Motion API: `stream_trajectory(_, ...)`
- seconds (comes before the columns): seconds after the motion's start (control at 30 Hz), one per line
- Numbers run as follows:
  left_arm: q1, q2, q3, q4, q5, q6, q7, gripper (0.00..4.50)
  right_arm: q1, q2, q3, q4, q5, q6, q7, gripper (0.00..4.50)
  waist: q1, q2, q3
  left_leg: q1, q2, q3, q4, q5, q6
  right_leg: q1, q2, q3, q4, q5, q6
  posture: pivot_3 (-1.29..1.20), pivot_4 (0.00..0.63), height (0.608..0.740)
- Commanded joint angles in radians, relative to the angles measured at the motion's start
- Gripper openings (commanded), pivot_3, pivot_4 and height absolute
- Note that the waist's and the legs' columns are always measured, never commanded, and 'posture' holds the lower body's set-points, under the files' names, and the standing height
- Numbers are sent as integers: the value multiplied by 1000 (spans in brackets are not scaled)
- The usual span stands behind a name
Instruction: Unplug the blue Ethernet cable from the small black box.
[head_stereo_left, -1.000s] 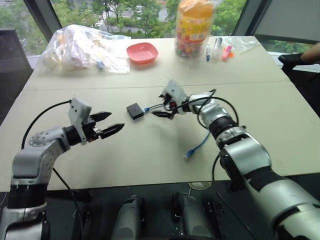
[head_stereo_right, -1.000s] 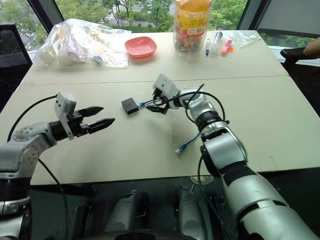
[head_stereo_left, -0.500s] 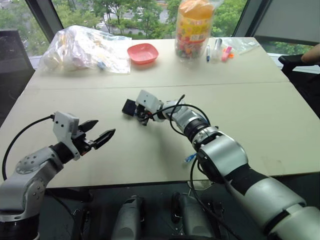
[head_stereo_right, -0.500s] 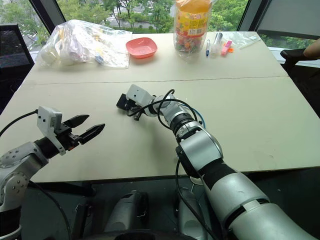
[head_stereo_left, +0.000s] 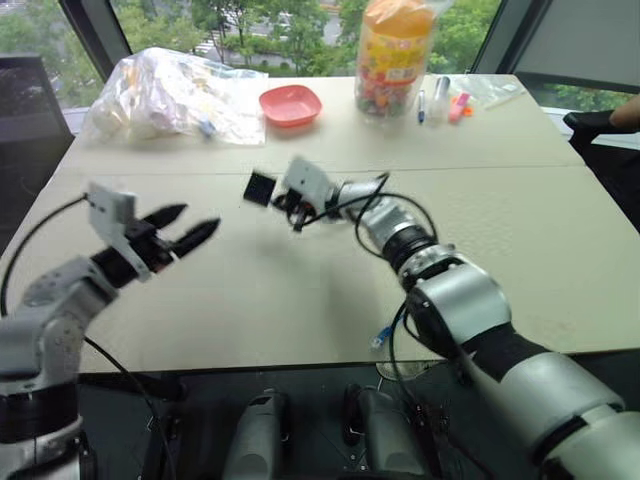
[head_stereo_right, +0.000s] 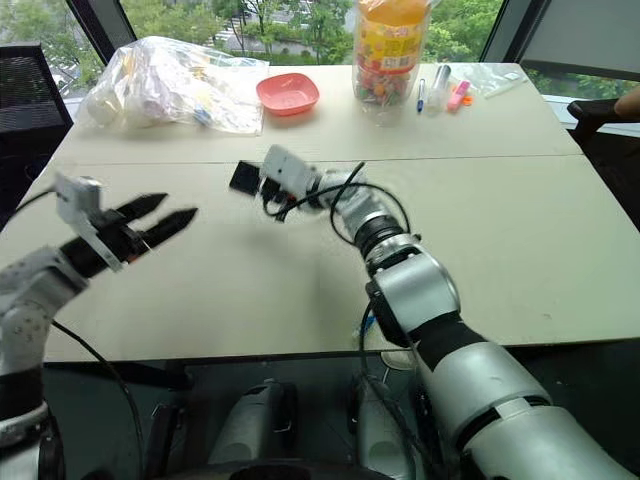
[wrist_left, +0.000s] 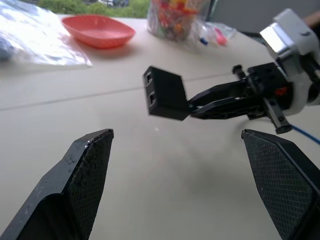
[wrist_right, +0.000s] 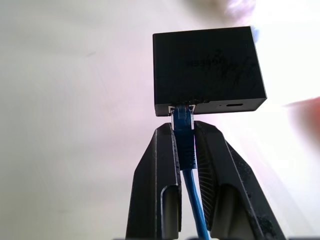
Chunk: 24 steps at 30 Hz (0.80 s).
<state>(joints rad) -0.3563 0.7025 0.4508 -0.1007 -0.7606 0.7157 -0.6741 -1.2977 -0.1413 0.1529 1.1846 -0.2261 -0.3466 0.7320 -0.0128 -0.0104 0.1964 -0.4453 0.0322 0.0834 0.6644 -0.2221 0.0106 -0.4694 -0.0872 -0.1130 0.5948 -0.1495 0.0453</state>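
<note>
Where the head views look down on the tabletop (head_stereo_left: 300, 290), the right hand (head_stereo_left: 281, 199) carries the small black box (head_stereo_left: 259, 187) aloft; the left hand (head_stereo_left: 186, 227) waits apart, fingers spread. The left wrist view confirms the box hangs unsupported. The right wrist view shows fingers clamped on the blue Ethernet cable (wrist_right: 186, 142) at its plug, still seated. Risk: the latch may release and the box drop.
</note>
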Motion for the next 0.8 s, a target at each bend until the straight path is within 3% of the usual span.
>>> stream_trajectory(0.03, -185, 41, -14, 235, -39, 24, -123, 4302, 37, -89, 41, -272, -68, -185, -92, 27, -2, 0, 0, 2, 0, 1, -1, 0, 0, 1, 0, 0, 0, 0, 1, 0, 150, 740)
stream_trajectory(0.17, -423, 21, -167, 500, 28, -3, -352, 4302, 122, -201, 90, -449, -188, -268, -214, 27, -4, -1, -1, 3, -2, 3, -2, -1, 1, 3, 1, -1, 0, 0, 6, 0, 150, 740)
stream_trajectory(0.37, -744, -98, -334, 894, 175, -122, -623, 4302, 157, -259, 122, -552, -246, -274, -268, 27, -4, -2, -1, 2, -3, 7, 0, 0, 1, 3, 1, 0, 0, 1, 6, 0, 150, 740)
stream_trajectory(0.53, -933, -192, -350, 1186, 286, -278, -652, 4302, 191, -296, 143, -628, -274, -260, -269, 27, -10, -2, -1, 3, -1, 6, -1, 0, 1, 3, 3, 0, 1, 1, 6, 0, 150, 740)
stream_trajectory(0.73, -1036, -239, -304, 1328, 333, -336, -668, 4302, 246, -316, 157, -709, -283, -222, -251, 27, -9, -2, -1, 3, -1, 6, 0, 0, 1, 2, 4, 1, 1, 1, 6, 0, 150, 740)
stream_trajectory(0.8, -1050, -243, -303, 1343, 349, -335, -696, 3761, 263, -320, 157, -730, -280, -202, -246, 0, -7, -2, -1, 3, -1, 6, 0, 0, 1, 2, 4, 1, 1, 1, 6, 0, 150, 740)
